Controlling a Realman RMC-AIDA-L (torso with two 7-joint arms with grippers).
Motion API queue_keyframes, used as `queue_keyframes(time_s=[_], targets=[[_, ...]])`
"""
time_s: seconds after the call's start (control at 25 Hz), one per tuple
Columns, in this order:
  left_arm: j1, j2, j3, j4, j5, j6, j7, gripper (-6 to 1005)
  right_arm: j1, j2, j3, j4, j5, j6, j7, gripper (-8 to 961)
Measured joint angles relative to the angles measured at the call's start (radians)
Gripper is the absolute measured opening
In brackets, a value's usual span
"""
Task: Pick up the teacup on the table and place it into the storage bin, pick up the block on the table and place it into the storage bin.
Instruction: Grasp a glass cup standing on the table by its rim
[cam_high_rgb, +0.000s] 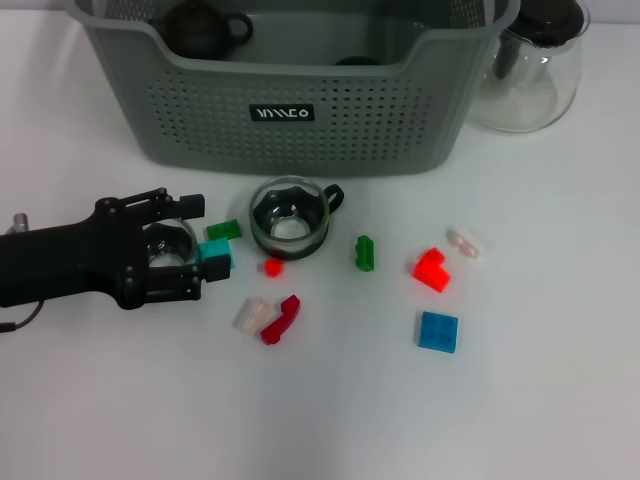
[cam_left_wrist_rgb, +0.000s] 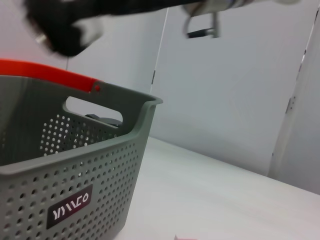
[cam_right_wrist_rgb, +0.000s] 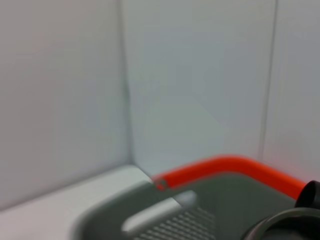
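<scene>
Blocks lie nearest you on the white table (cam_high_rgb: 330, 410): a blue block (cam_high_rgb: 438, 331), a dark red block (cam_high_rgb: 281, 320) beside a pale translucent one (cam_high_rgb: 251, 313), an orange-red block (cam_high_rgb: 431, 269), a green block (cam_high_rgb: 364, 253) and a tiny red stud (cam_high_rgb: 273, 267). Look next to the left gripper (cam_high_rgb: 196, 243), which reaches in low from your left with its jaws spread; between them in this view sits a small glass teacup (cam_high_rgb: 170, 247), and you cannot tell whether the fingers (cam_high_rgb: 190, 204) are bearing on its wall. A teal block (cam_high_rgb: 215, 258) lies on the table below the fingertips, with another green block (cam_high_rgb: 224, 230) just behind it. A second glass teacup with a dark handle (cam_high_rgb: 291, 216) stands just beyond, near the front wall of the storage bin (cam_high_rgb: 300, 110). Judge this as the placing stage of the teacup step: your next move calls for lowering the cup in the right gripper into the bin, then releasing it there. Farther back, the bin already holds a dark teapot-like vessel (cam_high_rgb: 204, 28), and a clear glass pitcher (cam_high_rgb: 530, 65) stands beside the bin's right end. The right gripper is above the bin; its wrist camera shows the held dark cup, the bin's rim (cam_right_wrist_rgb: 200, 192) and the wall behind.
</scene>
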Motion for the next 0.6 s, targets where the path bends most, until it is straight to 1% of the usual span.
queue_keyframes(time_s=[0.08,0.12,0.16,0.2,0.28,0.4,0.48,0.6], targets=[[0.0,-0.003,0.0,-0.001,0.0,0.0,-0.001,859,0.092,0.0,-0.001,0.128,-0.095,0.076,0.066,53],[0.001,-0.004,-0.001,-0.004,0.0,0.0,-0.001,859,0.175,-0.002,0.0,0.245,-0.202,0.145,0.148,53],[0.001,-0.004,-0.001,-0.004,0.0,0.0,-0.001,859,0.175,-0.002,0.0,0.245,-0.202,0.145,0.148,53],[0.002,-0.005,-0.002,-0.007,0.0,0.0,-0.002,859,0.21,-0.002,0.0,0.295,-0.25,0.17,0.185,53],[0.004,-0.005,-0.005,-0.01,0.0,0.0,-0.002,859,0.257,-0.002,-0.001,0.367,-0.331,0.208,0.237,53],[0.005,-0.005,-0.006,-0.01,0.001,-0.003,-0.002,859,0.29,-0.001,-0.001,0.446,-0.395,0.239,0.261,54],[0.005,-0.005,-0.005,-0.01,0.001,-0.008,-0.002,859,0.292,0.0,-0.002,0.478,-0.41,0.244,0.261,54],[0.003,-0.005,-0.002,-0.011,0.001,-0.01,-0.002,859,0.28,-0.001,-0.002,0.489,-0.413,0.245,0.258,54]])
